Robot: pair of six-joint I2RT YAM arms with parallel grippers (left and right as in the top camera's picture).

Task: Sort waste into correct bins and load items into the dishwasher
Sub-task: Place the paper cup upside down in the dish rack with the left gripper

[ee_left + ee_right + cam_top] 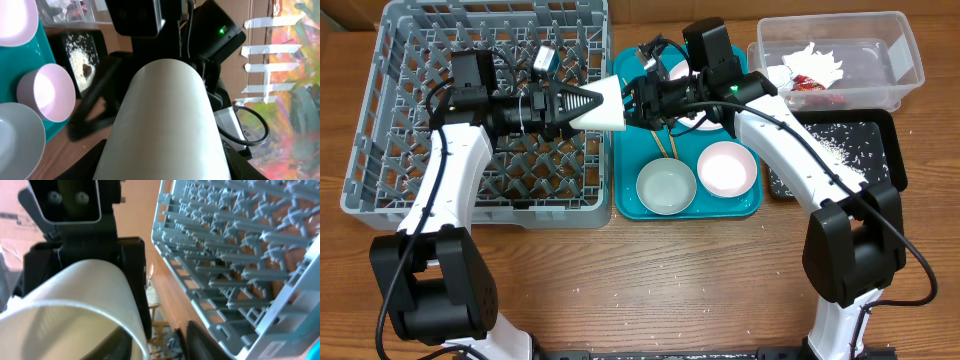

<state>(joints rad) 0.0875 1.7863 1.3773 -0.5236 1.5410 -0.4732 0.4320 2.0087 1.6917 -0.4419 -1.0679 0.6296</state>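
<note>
White cup (pixel 165 125) lies sideways in air over seam between dish rack's (pixel 380 150) right edge and teal tray's (pixel 625 190) left edge, caught between both arms. Left gripper (pixel 588 104): jaws closed partway round cup's narrow end, seemingly carrying it. Right gripper (pixel 638 98): jaws parted astride rim, outer finger clear of wall. Sorting looks done: napkin (pixel 812 62), wrapper (pixel 810 90) in clear tub (pixel 905 50); rice (pixel 840 150), brown lump (pixel 88 70) in black tray (pixel 885 130). Loading barely begun: no dish seen in rack; plate (pixel 15 20), two bowls (pixel 666 186), chopsticks (pixel 665 148) wait on teal tray.

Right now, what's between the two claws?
The small white cup, tipped sideways above the table, between the left claw and the right claw; the overhead view shows it.
</note>
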